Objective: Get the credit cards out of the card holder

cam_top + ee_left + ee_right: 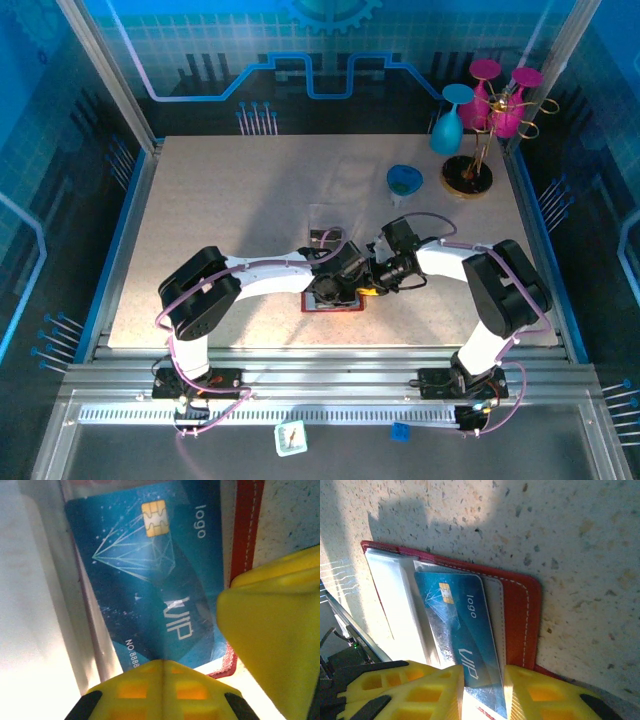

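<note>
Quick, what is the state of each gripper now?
Left gripper: closed, nothing seen in it.
Right gripper: fingers on either side of the blue card; grip cannot be told.

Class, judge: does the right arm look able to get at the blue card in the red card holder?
Probably yes: the card holder lies open, and the blue card sits with its near end uncovered between the fingers of the right gripper. Whether they grip it, I cannot tell.
</note>
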